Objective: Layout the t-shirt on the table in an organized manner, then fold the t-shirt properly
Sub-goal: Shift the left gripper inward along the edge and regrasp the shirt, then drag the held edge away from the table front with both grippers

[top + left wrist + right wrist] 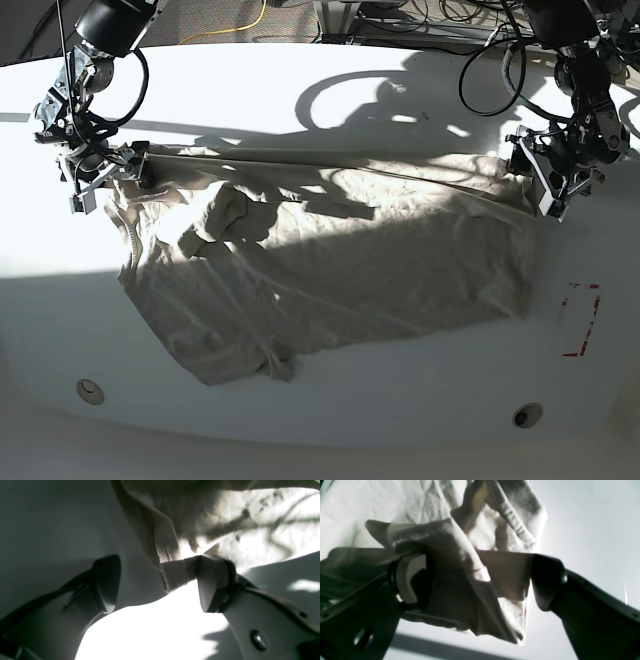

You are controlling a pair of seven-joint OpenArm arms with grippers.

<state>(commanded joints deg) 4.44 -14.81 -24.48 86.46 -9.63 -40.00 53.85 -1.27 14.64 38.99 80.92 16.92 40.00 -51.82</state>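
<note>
The beige t-shirt [350, 260] lies spread and wrinkled across the white table [300, 90], with its far edge drawn in a line between the two arms. My left gripper [550, 185] is at the shirt's right corner. In the left wrist view this gripper [157, 587] is open, and a hem of the shirt [175, 572] rests against one finger [212, 587]. My right gripper [105, 175] is at the shirt's left corner. In the right wrist view it [475, 580] is open, with a fold of the shirt [455, 555] draped over one finger and hanging between the jaws.
A red dashed rectangle mark [582, 320] is on the table right of the shirt. Two small round holes [90, 391] [527, 415] sit near the front edge. Cables and equipment [400, 15] lie beyond the far edge. Strong shadows of the arms cross the tabletop.
</note>
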